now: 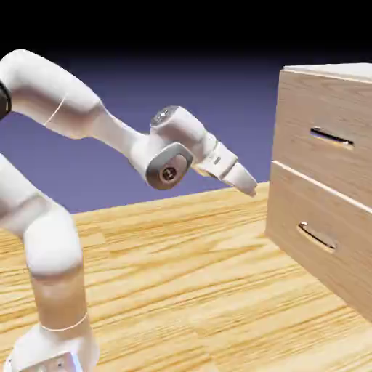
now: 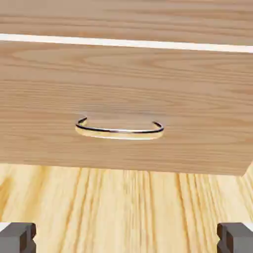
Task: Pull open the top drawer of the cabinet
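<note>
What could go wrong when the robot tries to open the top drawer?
The pincer is pointed at the lower drawer: its curved handle fills the hand view, so it might pull the wrong one. The top drawer and its bar handle sit higher up, so the arm must rise first. The pincer is open and apart from the cabinet; rushing forward could bump the wood.

Two cameras: a fixed side view and a close one on the hand

The exterior view looks from beside the robot across the wooden table (image 1: 189, 283), the cabinet (image 1: 323, 182) at its right edge and both drawer fronts seen obliquely. The hand view faces the cabinet straight on from nearer, filled mostly by the lower drawer front (image 2: 123, 104) and its curved handle (image 2: 119, 129), with table below. Both views share that front, its handle and the table
</note>
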Motion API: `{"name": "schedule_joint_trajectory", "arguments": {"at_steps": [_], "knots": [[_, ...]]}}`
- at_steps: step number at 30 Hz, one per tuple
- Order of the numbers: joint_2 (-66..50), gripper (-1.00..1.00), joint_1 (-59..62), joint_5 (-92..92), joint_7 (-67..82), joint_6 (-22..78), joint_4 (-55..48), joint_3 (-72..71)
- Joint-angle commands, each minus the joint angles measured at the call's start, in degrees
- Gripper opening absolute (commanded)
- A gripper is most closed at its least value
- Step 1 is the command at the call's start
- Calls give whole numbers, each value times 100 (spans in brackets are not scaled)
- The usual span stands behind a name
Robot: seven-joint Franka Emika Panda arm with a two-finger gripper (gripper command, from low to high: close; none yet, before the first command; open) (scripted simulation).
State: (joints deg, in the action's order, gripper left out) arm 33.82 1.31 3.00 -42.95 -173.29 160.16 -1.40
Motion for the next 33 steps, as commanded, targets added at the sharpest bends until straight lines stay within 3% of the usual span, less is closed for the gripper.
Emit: {"name": "schedule_joint_trajectory", "arguments": {"at_steps": [1, 33], "knots": [[97, 100, 166, 249, -41, 60, -70, -116], [3182, 100, 5469, 8223, -1362, 1967, -2302, -3824]]}}
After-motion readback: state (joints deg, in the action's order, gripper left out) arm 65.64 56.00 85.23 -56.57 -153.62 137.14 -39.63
